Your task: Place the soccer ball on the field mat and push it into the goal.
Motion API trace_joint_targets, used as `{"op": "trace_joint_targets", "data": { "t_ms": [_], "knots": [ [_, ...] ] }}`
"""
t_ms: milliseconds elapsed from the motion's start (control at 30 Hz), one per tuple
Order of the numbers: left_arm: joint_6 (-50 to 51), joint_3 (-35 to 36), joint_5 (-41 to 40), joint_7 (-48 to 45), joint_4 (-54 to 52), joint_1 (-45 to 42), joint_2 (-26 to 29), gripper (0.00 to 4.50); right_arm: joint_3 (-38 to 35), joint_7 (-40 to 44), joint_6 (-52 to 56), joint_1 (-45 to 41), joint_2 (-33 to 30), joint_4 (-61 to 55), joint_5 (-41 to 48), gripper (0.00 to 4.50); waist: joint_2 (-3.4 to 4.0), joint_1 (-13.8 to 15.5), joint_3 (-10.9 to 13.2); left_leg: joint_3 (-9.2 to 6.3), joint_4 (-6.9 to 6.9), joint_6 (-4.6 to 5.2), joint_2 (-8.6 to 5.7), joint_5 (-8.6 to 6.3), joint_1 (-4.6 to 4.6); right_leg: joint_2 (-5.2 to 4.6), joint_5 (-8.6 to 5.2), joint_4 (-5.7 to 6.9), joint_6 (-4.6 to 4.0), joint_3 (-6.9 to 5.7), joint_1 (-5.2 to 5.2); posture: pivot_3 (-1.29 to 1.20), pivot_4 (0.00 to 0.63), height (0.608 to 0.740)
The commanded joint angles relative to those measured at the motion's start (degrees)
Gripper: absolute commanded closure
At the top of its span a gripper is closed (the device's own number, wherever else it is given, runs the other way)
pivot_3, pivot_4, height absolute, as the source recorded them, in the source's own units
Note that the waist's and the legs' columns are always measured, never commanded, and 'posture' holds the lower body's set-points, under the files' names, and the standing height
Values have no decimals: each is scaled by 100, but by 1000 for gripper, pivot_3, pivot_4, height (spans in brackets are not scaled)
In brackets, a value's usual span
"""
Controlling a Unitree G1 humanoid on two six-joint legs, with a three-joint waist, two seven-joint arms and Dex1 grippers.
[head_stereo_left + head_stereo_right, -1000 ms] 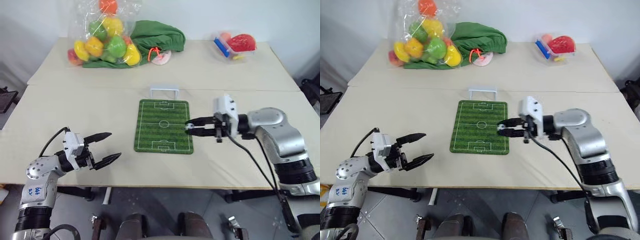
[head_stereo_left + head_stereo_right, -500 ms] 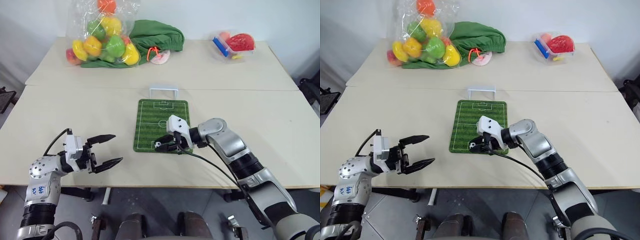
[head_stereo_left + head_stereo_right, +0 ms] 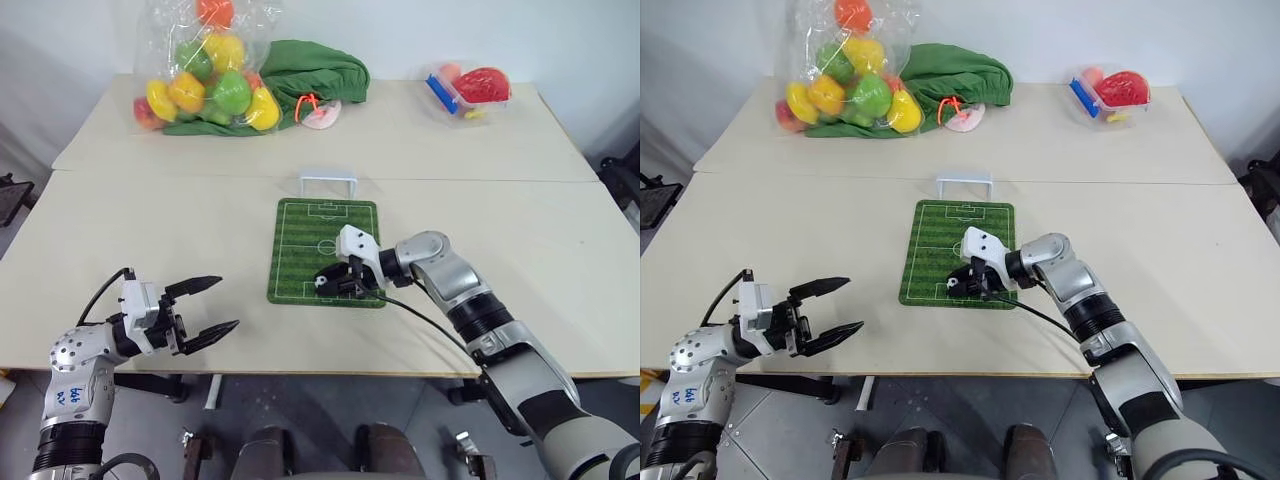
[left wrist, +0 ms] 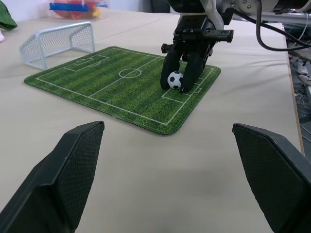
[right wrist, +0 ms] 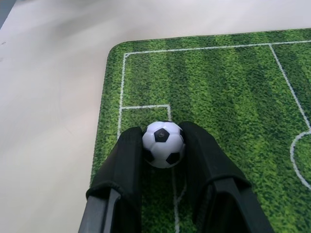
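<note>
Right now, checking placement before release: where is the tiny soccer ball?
Between the right tool's fingers, the black-patched white ball sits over the green field mat's near penalty area.

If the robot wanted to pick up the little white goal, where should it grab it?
Probably the goal's top bar, coming from above with jaws across it. The bar is thin, runs straight along the top, and nothing stands over it; the netted sides slope and look harder to pinch. The mat lies just in front.
</note>
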Motion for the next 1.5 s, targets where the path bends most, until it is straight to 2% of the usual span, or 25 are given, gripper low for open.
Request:
{"op": "trace_joint_targets", "data": {
  "t_ms": [33, 167, 600, 867, 1000, 1167, 1333, 1500],
  "knots": [
    [-52, 85, -76, 63, -188, 3, 8, 0, -128, 103, -31, -27, -25, -33, -35, 2940, 0, 1, 0, 0, 0, 0, 0, 0, 0, 0, 0, 0, 0, 0, 0, 0, 150, 740],
    [-57, 60, -55, 97, -140, -58, 6, 0, -136, 179, -24, 26, -54, -144, -37, 1752, 0, 0, 0, 0, 0, 0, 0, 0, 0, 0, 0, 0, 0, 0, 0, 0, 150, 740],
    [-85, -17, -8, 123, -14, -234, -36, 0, -230, 208, 156, 31, -160, -691, 38, 1752, 0, 6, 0, 0, -1, 0, 0, 0, 0, 0, 0, 0, 0, 0, -1, 0, 150, 740],
    [-94, -51, 5, 83, 136, -381, -28, 0, -504, 225, 859, -297, -299, -1760, 308, 1752, 2, 13, 2, 0, -1, -1, 1, 0, -2, 0, 0, 0, 0, -1, -3, 0, 150, 740],
    [-97, -68, 3, 62, 158, -395, -38, 0, -470, 191, 1132, 248, -448, -2611, 426, 2707, 2, 23, 1, -5, -4, -2, 0, -1, -1, 0, 0, 1, 0, -3, 0, 0, 150, 740],
    [-71, -110, -21, 20, 164, -427, -58, 0, -236, 65, 1435, 924, -565, -3250, 374, 4407, 1, 33, 2, -10, -5, -1, -6, -2, -5, -2, 0, -3, 0, -3, 1, 0, 150, 740],
    [-33, -106, -80, -72, 120, -398, -24, 0, -132, -163, 1465, 1135, -472, -3045, 293, 4466, 1, 11, 2, 8, -6, -2, -6, -2, -1, 2, 0, -4, 0, -2, -5, 0, 150, 740],
    [-74, -62, -39, -107, 188, -423, 37, 0, -142, -337, 1095, 843, -248, -2182, 115, 4466, 0, 14, 2, 12, -5, -2, -5, -2, -1, 2, 0, -4, 0, -1, -7, 0, 150, 740]
  ]
}}
